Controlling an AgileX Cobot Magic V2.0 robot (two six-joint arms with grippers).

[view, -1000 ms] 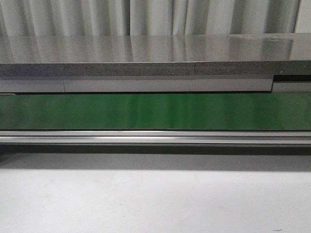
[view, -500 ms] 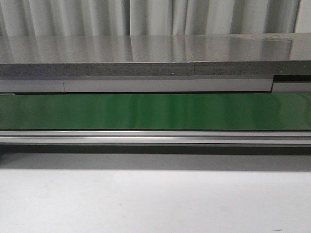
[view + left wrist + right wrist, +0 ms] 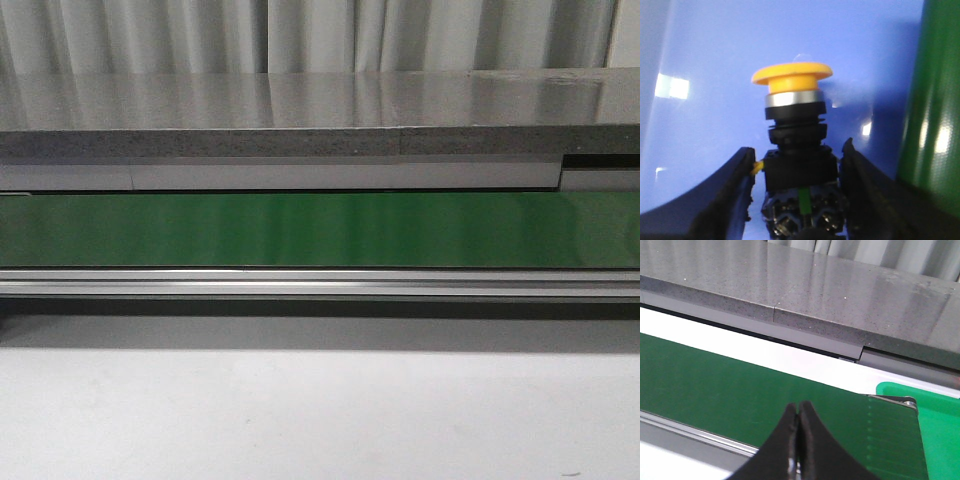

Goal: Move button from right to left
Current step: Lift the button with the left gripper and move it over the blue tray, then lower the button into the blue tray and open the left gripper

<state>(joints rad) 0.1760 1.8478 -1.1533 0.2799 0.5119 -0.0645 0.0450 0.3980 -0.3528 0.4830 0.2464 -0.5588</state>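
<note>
The button (image 3: pixel 799 167) shows only in the left wrist view: a yellow-orange cap, a silver ring and a black body with a green mark, over a blue surface (image 3: pixel 710 55). My left gripper (image 3: pixel 797 147) straddles its black body. A strip of blue shows between one finger (image 3: pixel 735 185) and the body, with only a small yellow tab bridging it, but the jaws are closed on the button. My right gripper (image 3: pixel 798 406) is shut and empty, above the green belt (image 3: pixel 715 385). Neither gripper nor the button shows in the front view.
The green belt (image 3: pixel 320 230) runs across the front view between a silver rail (image 3: pixel 320 283) and a grey stone ledge (image 3: pixel 300 140). It also edges the left wrist view (image 3: pixel 932 100). A bright green tray (image 3: pixel 940 415) sits at the belt's end by the right gripper.
</note>
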